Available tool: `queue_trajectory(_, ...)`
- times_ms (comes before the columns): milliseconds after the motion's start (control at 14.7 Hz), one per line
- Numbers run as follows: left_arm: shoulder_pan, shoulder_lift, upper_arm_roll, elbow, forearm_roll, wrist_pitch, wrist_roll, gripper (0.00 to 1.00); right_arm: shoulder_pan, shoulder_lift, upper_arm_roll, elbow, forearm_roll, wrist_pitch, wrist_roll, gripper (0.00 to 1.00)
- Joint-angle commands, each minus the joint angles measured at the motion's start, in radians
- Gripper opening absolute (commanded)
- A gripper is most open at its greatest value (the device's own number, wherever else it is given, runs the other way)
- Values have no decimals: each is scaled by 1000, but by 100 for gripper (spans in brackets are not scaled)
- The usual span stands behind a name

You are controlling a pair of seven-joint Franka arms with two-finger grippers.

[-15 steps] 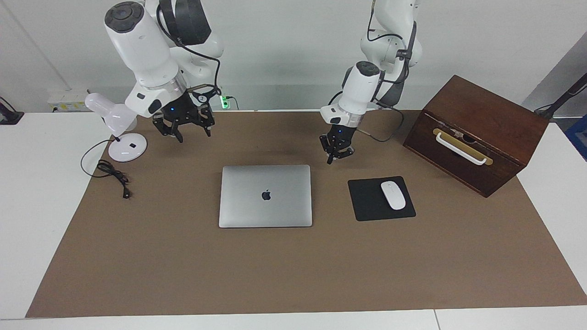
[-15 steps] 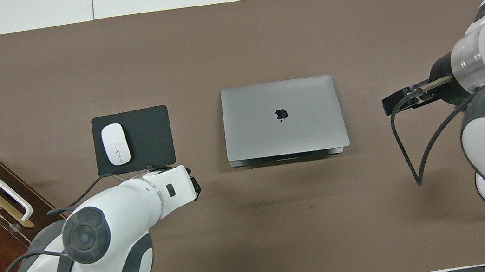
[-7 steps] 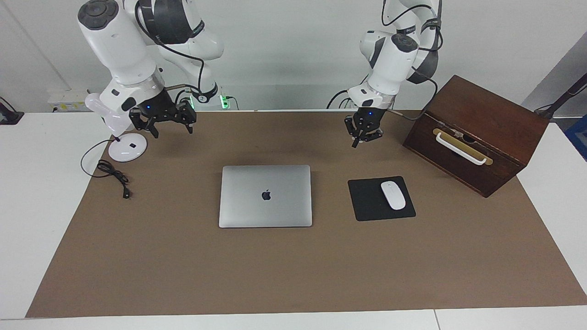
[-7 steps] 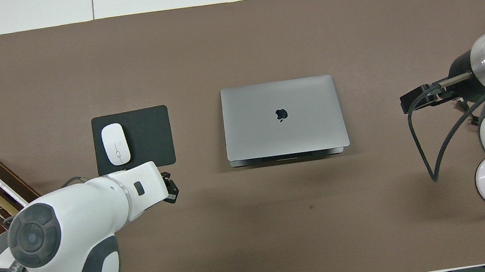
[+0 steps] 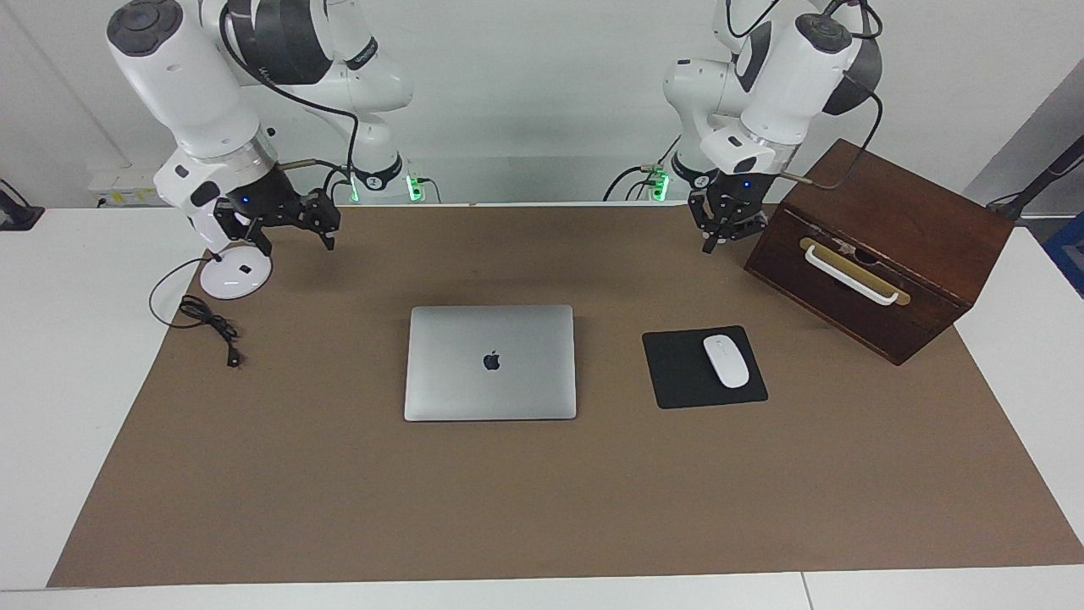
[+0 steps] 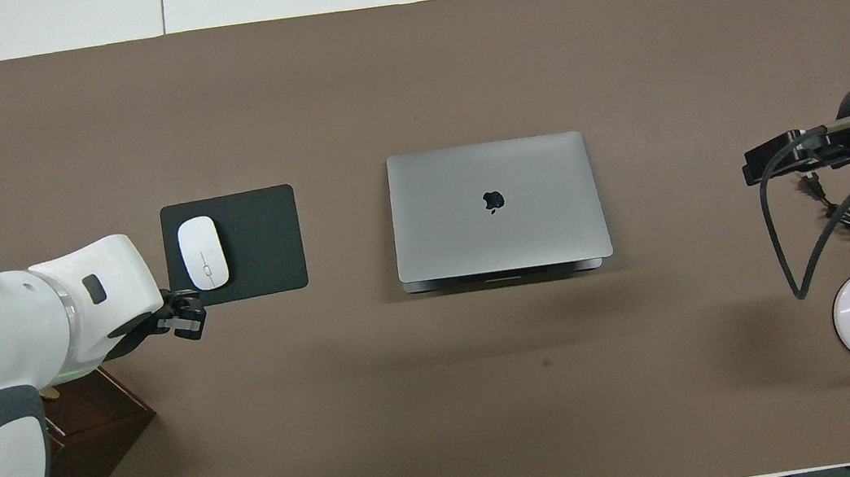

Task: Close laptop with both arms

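The laptop [image 5: 490, 363] is a plain silver-grey with a black apple logo at the centre of its lid, and it lies on a flat brown mat [image 5: 542, 500] that covers a white tabletop [image 5: 51, 356]. Toward the left arm's end of the tabletop sit a black mousepad [image 5: 682, 373] carrying a glossy white mouse [image 5: 727, 361], and a dark reddish-brown wooden box [image 5: 881, 246] with a white handle on a brass-coloured plate. Toward the right arm's end stands a white desk lamp [image 5: 230, 273] with a black cable [image 5: 203, 318], while both arms are white with dark grey joints, black grippers, small blue lights at the wrists and green lights at their bases.
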Motion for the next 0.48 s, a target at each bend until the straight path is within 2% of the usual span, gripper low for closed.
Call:
queue_trajectory(0, 52, -1, -8, 52, 19, -84, 6, 9, -12, 12, 10, 34, -57, -1, 8, 100)
queue_trajectory(68, 63, -1, -7, 75, 19, -120, 5, 10, -15, 24, 10, 49, -64, -1, 8, 100)
queue_trajectory(272, 112, 5, -8, 141, 45, -226, 0, 49, -74, 36, 16, 73, -55, -16, 3, 100)
queue_trajectory(341, 130, 5, -8, 158, 47, -248, -3, 77, -76, 36, 15, 73, -54, -22, 3, 100)
queue_trajectory(409, 156, 4, -8, 169, 47, -260, -3, 100, -78, 36, 13, 77, -58, -36, 3, 100)
